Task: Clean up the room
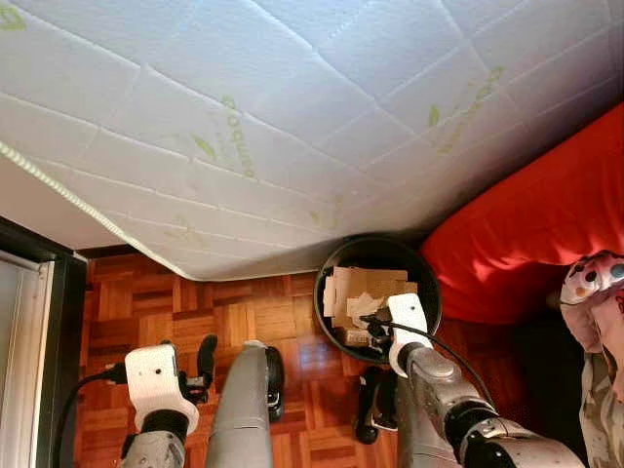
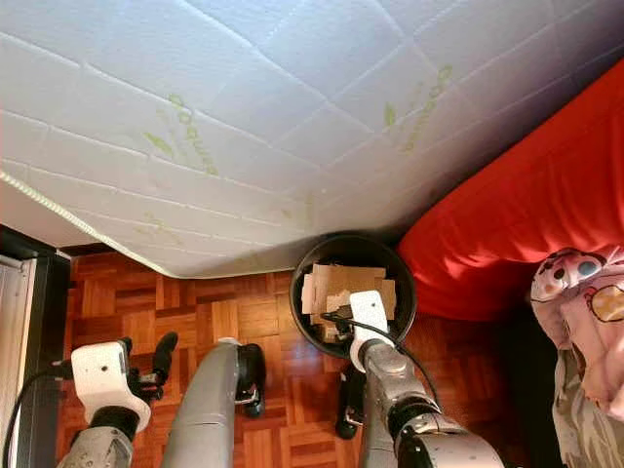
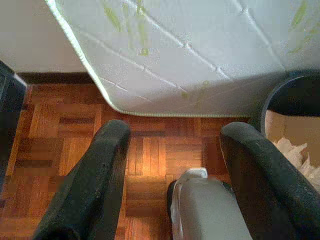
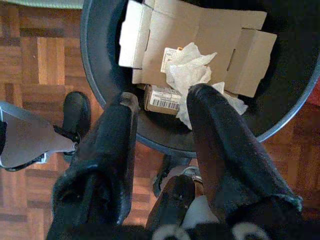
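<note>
A round black trash bin stands on the parquet floor just below the mattress edge. Inside it lie flattened cardboard, crumpled white paper and a small labelled box. My right gripper hangs over the bin's near rim, open, with nothing between its fingers. My left gripper is low on the left, open and empty, above bare parquet.
A white mattress with green print overhangs the far side. A red blanket lies on the right, with a pink patterned cloth beside it. A dark door frame runs along the left. My own legs stand between the arms.
</note>
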Controlling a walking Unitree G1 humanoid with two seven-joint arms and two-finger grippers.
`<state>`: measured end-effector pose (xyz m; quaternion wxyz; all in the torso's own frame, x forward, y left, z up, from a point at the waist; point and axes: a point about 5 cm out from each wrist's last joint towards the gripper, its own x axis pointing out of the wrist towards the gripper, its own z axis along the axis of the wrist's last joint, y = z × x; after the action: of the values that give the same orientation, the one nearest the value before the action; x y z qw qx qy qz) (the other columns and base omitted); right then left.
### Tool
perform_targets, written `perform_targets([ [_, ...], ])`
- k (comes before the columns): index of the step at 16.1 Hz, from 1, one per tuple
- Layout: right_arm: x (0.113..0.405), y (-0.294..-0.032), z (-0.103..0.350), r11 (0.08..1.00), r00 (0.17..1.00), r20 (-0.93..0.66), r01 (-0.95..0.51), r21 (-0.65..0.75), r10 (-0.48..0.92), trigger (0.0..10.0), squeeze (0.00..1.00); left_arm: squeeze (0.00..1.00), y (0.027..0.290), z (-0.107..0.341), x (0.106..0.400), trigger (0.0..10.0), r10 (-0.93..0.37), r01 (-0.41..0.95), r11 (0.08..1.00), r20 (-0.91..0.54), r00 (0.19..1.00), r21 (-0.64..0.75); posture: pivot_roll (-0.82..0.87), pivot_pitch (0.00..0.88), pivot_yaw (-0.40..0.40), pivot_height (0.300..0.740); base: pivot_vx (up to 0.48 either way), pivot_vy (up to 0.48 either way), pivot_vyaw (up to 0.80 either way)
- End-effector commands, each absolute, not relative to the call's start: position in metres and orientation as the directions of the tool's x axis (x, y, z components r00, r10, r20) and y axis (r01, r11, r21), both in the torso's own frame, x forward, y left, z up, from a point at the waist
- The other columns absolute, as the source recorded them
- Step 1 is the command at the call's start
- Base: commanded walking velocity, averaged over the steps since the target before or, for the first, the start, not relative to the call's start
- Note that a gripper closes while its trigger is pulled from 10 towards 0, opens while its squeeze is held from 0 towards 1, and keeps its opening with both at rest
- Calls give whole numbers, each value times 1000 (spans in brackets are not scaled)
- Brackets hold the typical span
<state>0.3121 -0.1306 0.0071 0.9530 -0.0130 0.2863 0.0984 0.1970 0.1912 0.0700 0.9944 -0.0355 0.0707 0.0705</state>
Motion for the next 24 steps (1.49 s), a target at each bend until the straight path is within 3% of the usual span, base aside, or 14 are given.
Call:
perform_targets([
  [1, 297, -138, -8, 984, 792, -585, -159, 75, 173, 10000, 0, 0, 198, 48, 185, 10000, 165, -181, 983, -240, 957, -44, 266, 449, -5, 648, 0, 0, 0],
  [5, 275, -171, -25, 994, 792, -606, -10, 105, 72, 10000, 0, 0, 208, 5, 184, 10000, 175, -196, 980, -369, 913, -19, 216, 329, -14, 663, 0, 0, 0],
  [8, 237, -192, -51, 994, 736, -677, 67, 87, 10, 10000, 0, 0, 214, -31, 190, 10000, 188, -210, 978, -488, 852, 8, 155, 157, -29, 698, 0, 0, 0],
  [11, 218, -202, -62, 989, 705, -708, 131, 76, -39, 10000, 0, 0, 211, -53, 192, 10000, 165, -181, 983, -588, 791, 33, 124, 62, -20, 738, 0, 0, 0],
  [13, 211, -202, -65, 984, 692, -720, 161, 83, -52, 10000, 0, 0, 214, -59, 190, 10000, 180, -198, 979, -619, 764, 41, 115, 16, -26, 740, 0, 0, 0],
  [18, 192, -203, -77, 981, 632, -773, 180, 73, -58, 10000, 0, 0, 205, -75, 183, 10000, 177, -217, 976, -698, 694, 32, 47, 0, -34, 740, 0, 0, 0],
  [24, 180, -208, -82, 984, 589, -806, 169, 49, -61, 10000, 0, 0, 193, -75, 194, 10000, 110, -150, 989, -728, 676, 9, -22, 0, -8, 740, 0, 0, -224],
])
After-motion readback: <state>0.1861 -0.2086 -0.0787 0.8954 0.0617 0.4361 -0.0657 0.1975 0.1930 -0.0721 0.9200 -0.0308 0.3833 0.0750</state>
